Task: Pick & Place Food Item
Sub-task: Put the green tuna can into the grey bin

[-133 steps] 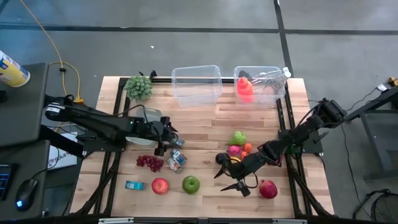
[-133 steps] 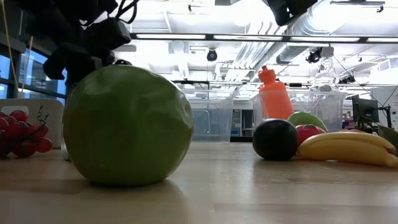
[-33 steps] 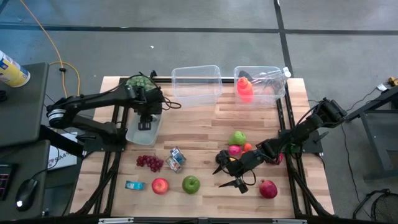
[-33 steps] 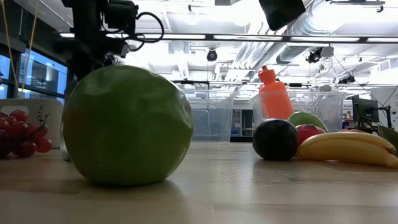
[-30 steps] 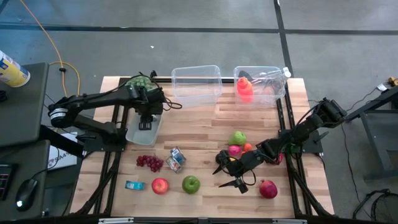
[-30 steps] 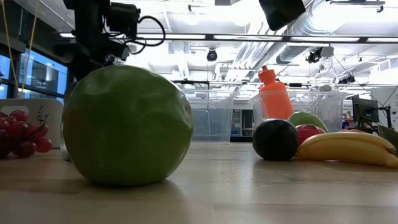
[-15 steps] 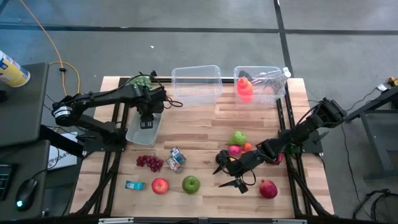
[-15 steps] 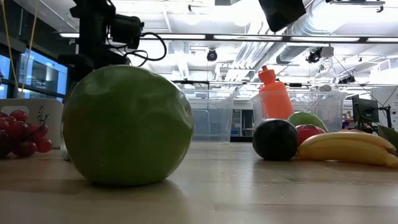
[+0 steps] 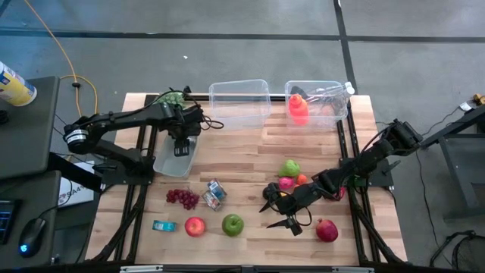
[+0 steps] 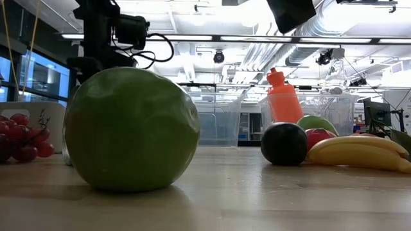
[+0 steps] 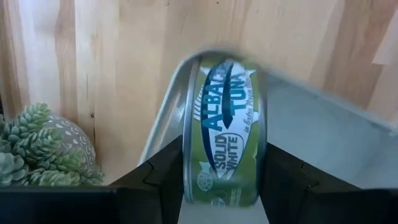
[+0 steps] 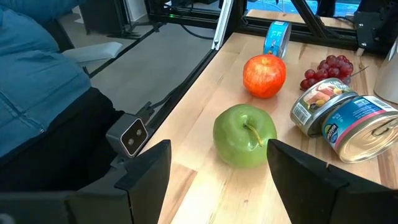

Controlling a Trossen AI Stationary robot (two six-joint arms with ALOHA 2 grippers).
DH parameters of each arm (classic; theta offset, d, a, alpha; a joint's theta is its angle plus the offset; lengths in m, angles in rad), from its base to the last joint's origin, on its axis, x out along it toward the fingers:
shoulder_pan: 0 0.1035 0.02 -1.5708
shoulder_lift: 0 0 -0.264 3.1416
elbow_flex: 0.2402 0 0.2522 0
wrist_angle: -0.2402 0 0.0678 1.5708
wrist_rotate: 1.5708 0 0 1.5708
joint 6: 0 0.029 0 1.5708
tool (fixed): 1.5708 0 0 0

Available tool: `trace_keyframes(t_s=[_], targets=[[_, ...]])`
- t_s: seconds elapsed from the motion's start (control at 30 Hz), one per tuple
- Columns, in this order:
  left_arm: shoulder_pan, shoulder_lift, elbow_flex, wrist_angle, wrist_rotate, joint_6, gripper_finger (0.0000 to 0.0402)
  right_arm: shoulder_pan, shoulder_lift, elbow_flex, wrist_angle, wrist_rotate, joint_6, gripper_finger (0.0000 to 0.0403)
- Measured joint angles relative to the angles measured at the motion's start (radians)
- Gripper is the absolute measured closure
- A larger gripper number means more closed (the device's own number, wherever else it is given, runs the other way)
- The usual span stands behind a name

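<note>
Wooden table [image 9: 242,152] – left gripper [image 11: 222,180] clamped on tuna can [image 11: 225,130] above grey tray [image 9: 168,161], right gripper [image 12: 219,180] spread apart near green apple [image 12: 244,135].

apples 3 [image 9: 233,224]; cans 4 [image 9: 164,225]; clear bins 2 [image 9: 239,102]

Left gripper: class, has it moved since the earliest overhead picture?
Yes. The left gripper, holding the tuna can, moved from beside the grapes toward the succulent.
</note>
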Motion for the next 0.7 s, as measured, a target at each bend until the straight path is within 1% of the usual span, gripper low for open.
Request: trace_keyframes(t_s=[0.27, 0.7], targets=[[0.0, 0.044, -0.001, 0.002, -0.001, 0.019, 0.0239, 0.0, 0.0, 0.0, 0.0, 0.0, -0.001, 0.0149], [0.0, 0.045, -0.001, 0.002, -0.003, 0.022, 0.0238, 0.0, 0.0, 0.0, 0.001, 0.0, 0.002, 0.0149]])
